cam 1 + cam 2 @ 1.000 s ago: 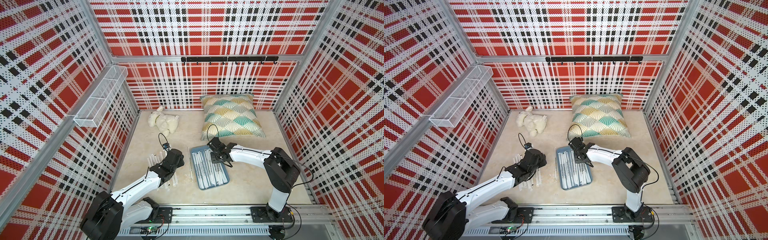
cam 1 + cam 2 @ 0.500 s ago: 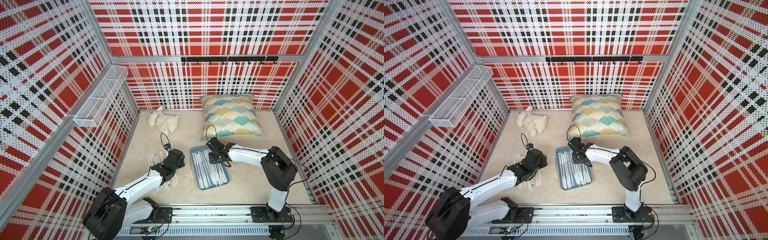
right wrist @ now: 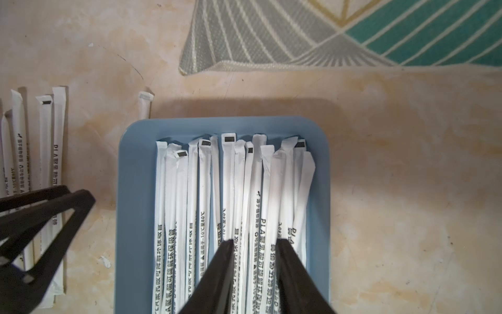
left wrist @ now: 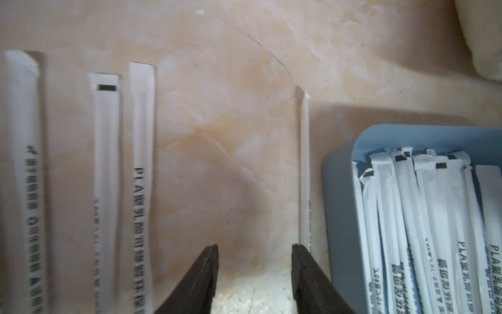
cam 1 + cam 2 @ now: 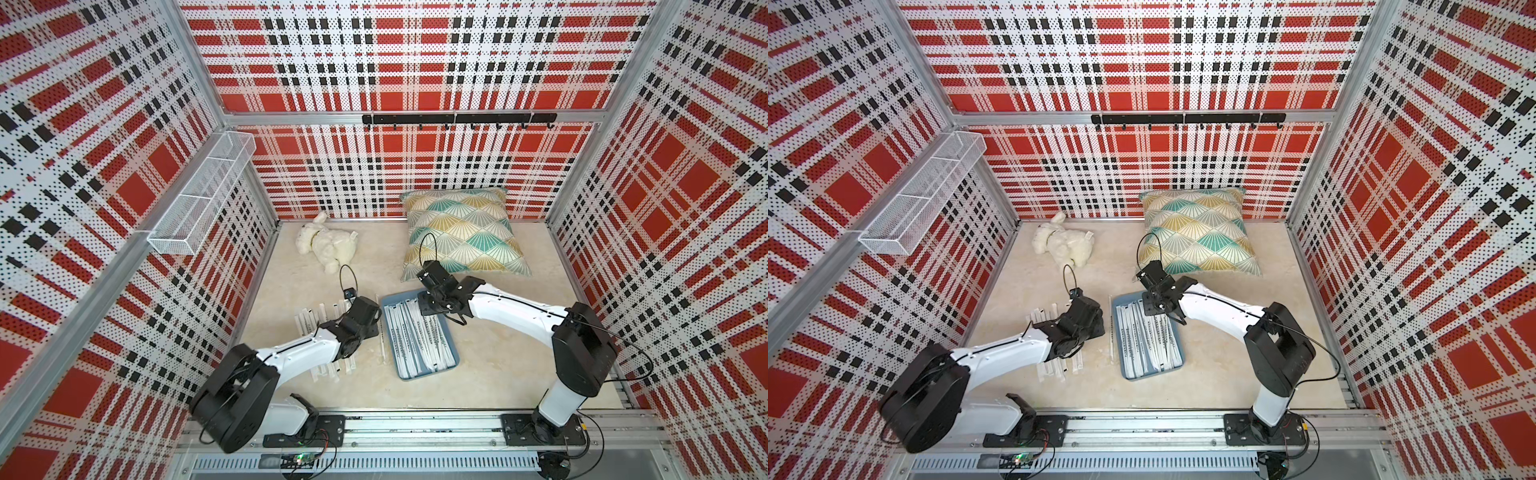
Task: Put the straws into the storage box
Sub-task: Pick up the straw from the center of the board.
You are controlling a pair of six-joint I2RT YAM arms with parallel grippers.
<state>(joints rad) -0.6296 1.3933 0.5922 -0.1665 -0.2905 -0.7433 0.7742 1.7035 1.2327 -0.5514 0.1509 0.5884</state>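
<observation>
The slate-blue storage box (image 5: 428, 374) (image 5: 1154, 375) lies on the floor, with several wrapped straws (image 5: 415, 340) (image 3: 231, 176) lengthwise in it. My right gripper (image 3: 255, 240) (image 5: 436, 307) hangs over its far end, open, jaws apart above the straws lying there. More loose straws (image 5: 309, 320) (image 4: 138, 136) lie in a row left of the box. A single straw (image 4: 304, 163) (image 5: 380, 328) lies just beside the box's left rim (image 4: 339, 190). My left gripper (image 4: 255, 247) (image 5: 365, 322) is open over bare floor between that straw and the row, holding nothing.
A patterned pillow (image 5: 461, 232) lies just behind the box. A white plush toy (image 5: 328, 247) is at the back left. A white wire basket (image 5: 199, 199) hangs on the left wall and a black hook rail (image 5: 457, 119) on the back wall.
My right gripper's jaws have spread apart over the straws in the box. My left gripper has shifted a little toward the box.
</observation>
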